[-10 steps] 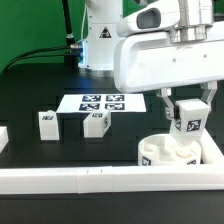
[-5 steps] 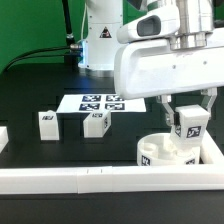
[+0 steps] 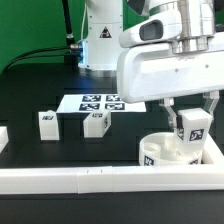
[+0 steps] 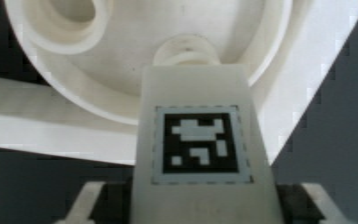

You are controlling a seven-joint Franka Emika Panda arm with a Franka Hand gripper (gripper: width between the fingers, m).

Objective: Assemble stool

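Observation:
My gripper [image 3: 190, 112] is shut on a white leg block [image 3: 189, 124] with a black-and-white tag, held upright just above the round white seat [image 3: 165, 152] at the exterior view's right. In the wrist view the same leg block [image 4: 197, 130] fills the middle, its far end close to a socket of the seat [image 4: 190, 48]; whether they touch I cannot tell. The gripper [image 4: 197, 205] has a finger on each side of the block. Two more leg blocks [image 3: 47, 124] [image 3: 95, 123] stand on the black table at the exterior view's left and middle.
The marker board [image 3: 101, 102] lies flat behind the loose blocks. A long white border rail [image 3: 90, 178] runs along the table's front edge, and the seat sits against it and a side rail [image 3: 215, 150]. The robot's base [image 3: 98, 40] stands at the back.
The gripper with the leg block has shifted slightly toward the exterior view's right and a little lower over the seat. The two loose blocks have not moved.

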